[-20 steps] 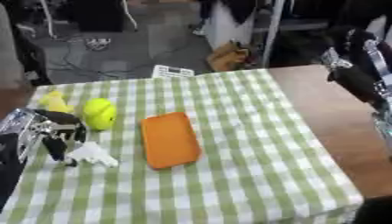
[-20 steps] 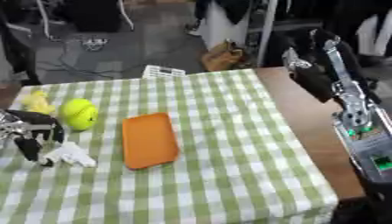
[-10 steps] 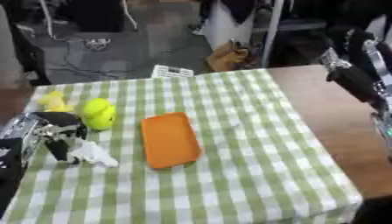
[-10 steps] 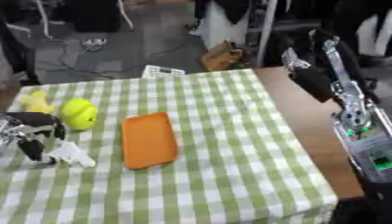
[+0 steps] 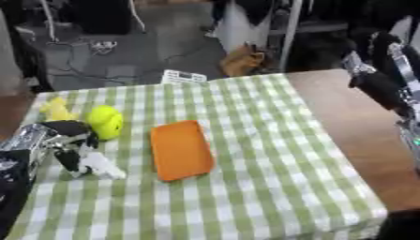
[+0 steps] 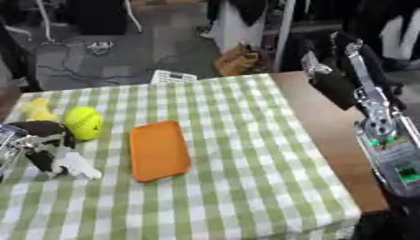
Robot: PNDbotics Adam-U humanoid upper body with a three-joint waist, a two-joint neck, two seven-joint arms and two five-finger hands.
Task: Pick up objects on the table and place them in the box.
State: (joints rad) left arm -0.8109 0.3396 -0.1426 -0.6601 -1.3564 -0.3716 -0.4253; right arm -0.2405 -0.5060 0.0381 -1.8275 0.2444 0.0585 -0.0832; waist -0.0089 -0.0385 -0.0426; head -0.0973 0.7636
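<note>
Left hand [image 5: 62, 140] curls round a white object [image 5: 98, 165]; the white card's [image 5: 182, 76] print is unreadable.

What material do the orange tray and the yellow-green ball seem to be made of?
The orange tray looks like matte plastic: flat, even colour, rounded corners. The yellow-green ball seems felt-covered, like a tennis ball, with a dull surface, though this is uncertain.

Grey floor [image 5: 156, 51] beyond – white furniture legs [image 5: 287, 33], cables [image 5: 98, 46].
</note>
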